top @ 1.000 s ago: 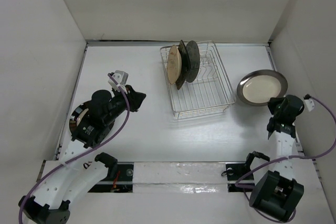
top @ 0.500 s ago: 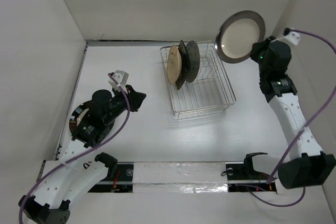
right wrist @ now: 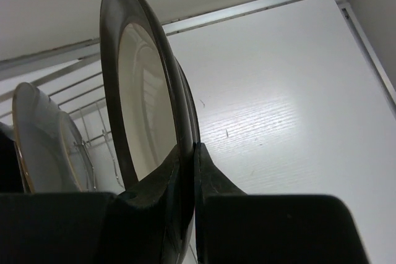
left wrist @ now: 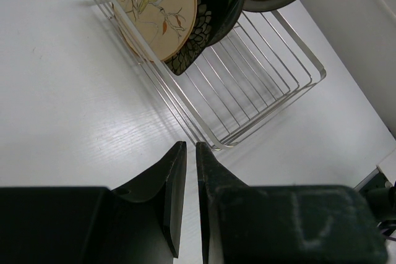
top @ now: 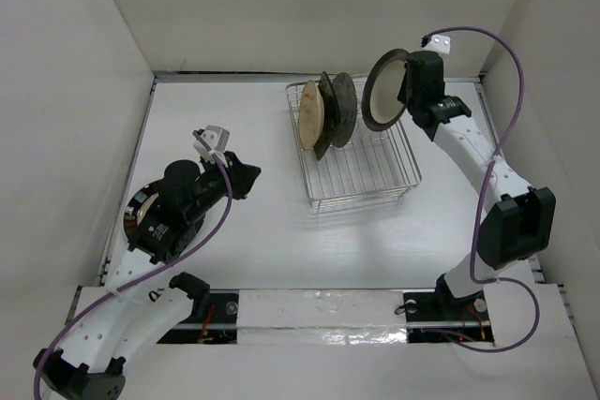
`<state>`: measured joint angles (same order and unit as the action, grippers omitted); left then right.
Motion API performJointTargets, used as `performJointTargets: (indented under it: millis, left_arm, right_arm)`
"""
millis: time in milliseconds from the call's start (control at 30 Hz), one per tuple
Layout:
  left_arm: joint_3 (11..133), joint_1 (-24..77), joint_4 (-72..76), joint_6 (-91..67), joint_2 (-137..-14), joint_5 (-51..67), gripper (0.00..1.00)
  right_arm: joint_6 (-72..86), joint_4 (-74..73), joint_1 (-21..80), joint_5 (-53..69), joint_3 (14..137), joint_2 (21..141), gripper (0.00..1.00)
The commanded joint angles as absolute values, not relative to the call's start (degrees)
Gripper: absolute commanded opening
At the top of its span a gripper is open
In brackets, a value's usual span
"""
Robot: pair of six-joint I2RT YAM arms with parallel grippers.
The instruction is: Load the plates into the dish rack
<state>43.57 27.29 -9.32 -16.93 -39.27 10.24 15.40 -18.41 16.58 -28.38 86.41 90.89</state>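
While the right gripper (top: 406, 91) clenches the rim of the cream-centred plate (top: 382, 91) upright over the far right corner of the dish rack (top: 362, 200) and the left gripper (top: 246, 175) sits slightly open, holding nothing, a skewed descent could clip the racked plates (top: 328, 111) and topple them

Three upright plates (top: 324, 115) in dish rack (top: 370, 171); cream-centred plate (top: 382, 91) seemingly above.

arms (top: 466, 149): white links, black joints | cables (top: 473, 29): purple | left hand (left wrist: 190, 146), right hand (right wrist: 187, 150): black
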Motion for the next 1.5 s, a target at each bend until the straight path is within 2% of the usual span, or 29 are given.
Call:
performJointTargets:
  millis: [0, 500, 767, 1067, 1167, 1233, 1333, 1467]
  left_arm:
    - [44.65, 27.51, -7.73, -16.08, -39.29, 10.02, 0.1]
    - [44.65, 27.51, -7.82, -16.08, -39.2, 9.76, 0.09]
    - [44.74, 27.51, -7.91, -16.0, -39.29, 9.67, 0.1]
    - [44.56, 27.51, -8.0, -16.08, -39.2, 10.02, 0.09]
    - [44.74, 27.51, -8.0, -16.08, -39.02, 9.06, 0.1]
    - [44.65, 27.51, -7.91, -16.17, -39.37, 9.75, 0.1]
    - [44.56, 27.51, -7.91, -16.08, -39.03, 10.02, 0.1]
    - [44.65, 27.51, -7.91, -16.17, -39.37, 10.02, 0.1]
  right_arm:
    - [13.28, -9.05, 18.46, -33.13, 93.69, 89.73, 0.0]
    - [1.41, -10.81, 29.17, -46.31, 99.58, 99.66, 0.0]
    - [4.74, -12.66, 30.84, -46.23, 98.27, 102.48, 0.01]
    - [7.03, -12.39, 32.43, -46.76, 95.98, 103.71, 0.1]
    - [7.47, -12.3, 33.05, -48.6, 95.54, 103.27, 0.18]
    - [7.65, -12.13, 33.57, -49.13, 95.1, 102.57, 0.28]
    - [8.0, -11.16, 33.57, -47.99, 94.4, 101.78, 0.37]
    - [9.14, -11.95, 33.05, -46.14, 94.39, 100.99, 0.39]
